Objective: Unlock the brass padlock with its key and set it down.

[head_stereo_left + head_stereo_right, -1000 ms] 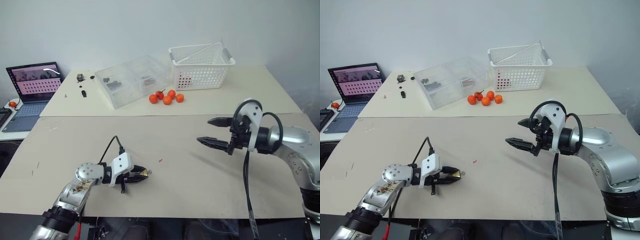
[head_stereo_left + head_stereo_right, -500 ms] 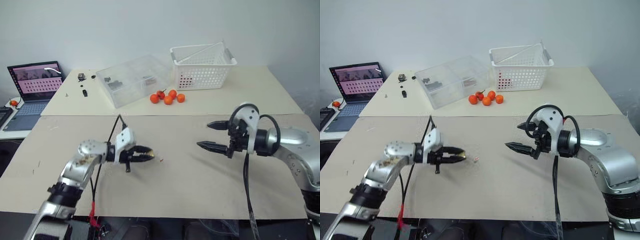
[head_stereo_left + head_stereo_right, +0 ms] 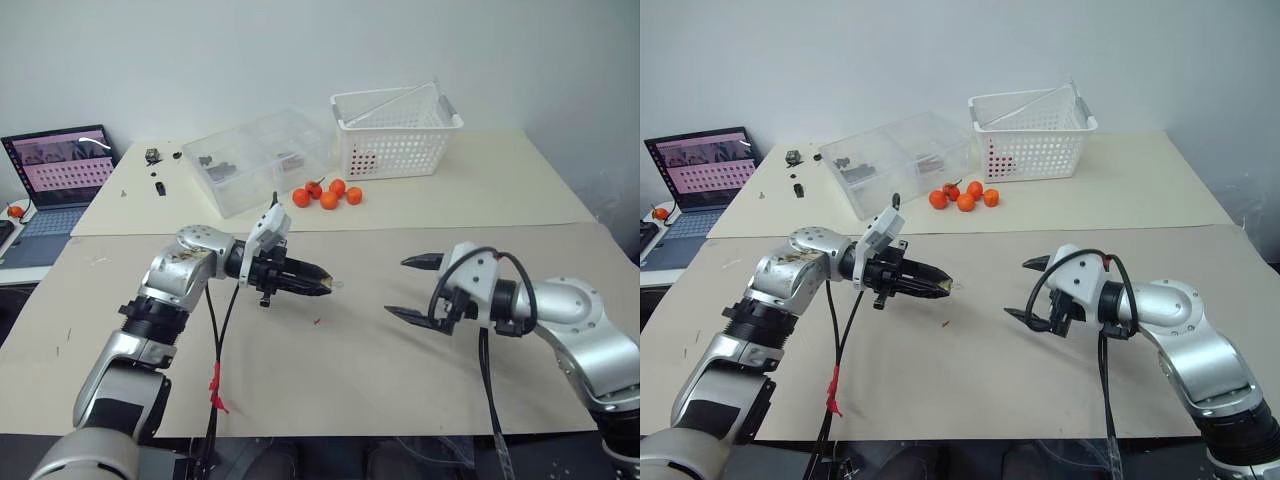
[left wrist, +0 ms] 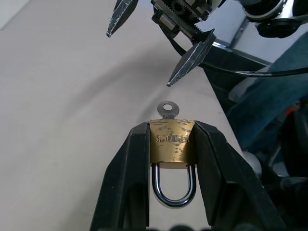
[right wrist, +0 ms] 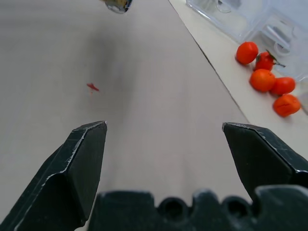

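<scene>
Table [image 3: 520,190] of pale board carries a white perforated basket [image 3: 396,131] at 12 o'clock, a clear plastic box [image 3: 255,160] at 11 and round orange fruits [image 3: 325,193] between them. Laptop [image 3: 58,165] sits at 10. Left wrist view alone reveals detail: the left gripper [image 4: 171,144] clamps the brass padlock [image 4: 171,144] by its squarish body, steel shackle [image 4: 173,186] toward the wrist, key [image 4: 168,109] protruding outward. Right gripper [image 3: 412,287], spread wide and empty, hangs at 3 o'clock facing it. A red speck [image 3: 317,322] lies between.
</scene>
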`<control>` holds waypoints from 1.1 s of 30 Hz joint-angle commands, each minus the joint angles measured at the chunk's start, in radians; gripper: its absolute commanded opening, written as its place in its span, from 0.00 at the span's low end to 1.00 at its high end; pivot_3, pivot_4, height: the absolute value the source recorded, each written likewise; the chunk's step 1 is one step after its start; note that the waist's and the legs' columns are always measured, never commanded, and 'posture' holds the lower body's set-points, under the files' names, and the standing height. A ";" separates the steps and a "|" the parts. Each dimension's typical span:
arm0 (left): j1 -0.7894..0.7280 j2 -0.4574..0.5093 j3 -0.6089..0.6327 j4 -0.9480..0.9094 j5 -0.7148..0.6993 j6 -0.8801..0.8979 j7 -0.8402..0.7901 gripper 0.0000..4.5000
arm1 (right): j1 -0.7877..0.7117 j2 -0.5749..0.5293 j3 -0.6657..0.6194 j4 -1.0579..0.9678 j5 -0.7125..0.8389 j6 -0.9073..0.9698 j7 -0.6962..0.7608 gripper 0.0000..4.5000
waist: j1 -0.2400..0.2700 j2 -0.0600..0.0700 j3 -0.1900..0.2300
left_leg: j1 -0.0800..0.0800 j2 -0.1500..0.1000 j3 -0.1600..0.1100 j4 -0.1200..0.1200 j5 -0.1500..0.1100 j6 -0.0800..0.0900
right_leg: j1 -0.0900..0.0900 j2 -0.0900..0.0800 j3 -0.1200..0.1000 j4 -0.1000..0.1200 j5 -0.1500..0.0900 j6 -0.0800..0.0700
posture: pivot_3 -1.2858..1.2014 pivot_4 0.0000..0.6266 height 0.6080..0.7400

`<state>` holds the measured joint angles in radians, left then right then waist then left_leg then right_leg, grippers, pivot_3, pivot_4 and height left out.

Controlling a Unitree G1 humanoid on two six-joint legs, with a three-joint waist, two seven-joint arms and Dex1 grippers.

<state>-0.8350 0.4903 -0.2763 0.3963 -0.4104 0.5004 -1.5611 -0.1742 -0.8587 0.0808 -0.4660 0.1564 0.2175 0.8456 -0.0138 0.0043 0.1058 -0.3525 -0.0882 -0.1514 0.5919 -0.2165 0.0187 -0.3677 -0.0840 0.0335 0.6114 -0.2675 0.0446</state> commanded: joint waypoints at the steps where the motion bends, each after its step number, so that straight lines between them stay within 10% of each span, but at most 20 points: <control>1: -0.098 -0.038 -0.022 0.111 -0.003 -0.021 -0.053 0.18 | 0.024 -0.009 0.034 -0.014 -0.184 -0.264 -0.050 1.00 | -0.001 -0.001 0.000 | 0.000 0.000 0.000 0.000 0.000 0.000 | 0.000 0.000 0.000 0.000 0.000 0.000 | 0.52 0.24 1.00; 10: -0.220 -0.123 -0.128 0.314 -0.037 -0.101 -0.053 0.18 | 0.046 0.025 0.029 0.055 -0.444 -0.593 -0.206 1.00 | -0.007 -0.005 0.003 | 0.001 0.001 0.001 0.001 0.000 0.000 | 0.000 0.002 0.002 0.000 -0.003 0.005 | 0.52 0.24 1.00; 28: -0.227 -0.149 -0.206 0.292 -0.099 -0.129 -0.053 0.18 | 0.066 0.079 0.015 0.049 -0.520 -0.636 -0.265 1.00 | -0.006 -0.004 0.002 | 0.001 0.002 0.001 0.001 0.000 0.000 | -0.001 0.006 0.005 0.001 0.000 0.000 | 0.52 0.24 1.00; 33: -0.226 -0.142 -0.219 0.284 -0.108 -0.130 -0.053 0.18 | 0.067 0.077 0.008 0.050 -0.510 -0.634 -0.260 0.68 | -0.006 -0.004 0.002 | 0.001 0.002 0.001 0.001 0.000 0.000 | -0.001 0.006 0.005 0.002 0.000 0.000 | 0.52 0.24 1.00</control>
<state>-1.0218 0.3383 -0.4974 0.7145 -0.4978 0.3824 -1.6050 -0.1023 -0.7817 0.1236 -0.3851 -0.3703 -0.4067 0.5949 -0.0203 0.0007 0.1077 -0.3513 -0.0857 -0.1505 0.5933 -0.2165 0.0189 -0.3684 -0.0780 0.0385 0.6130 -0.2675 0.0446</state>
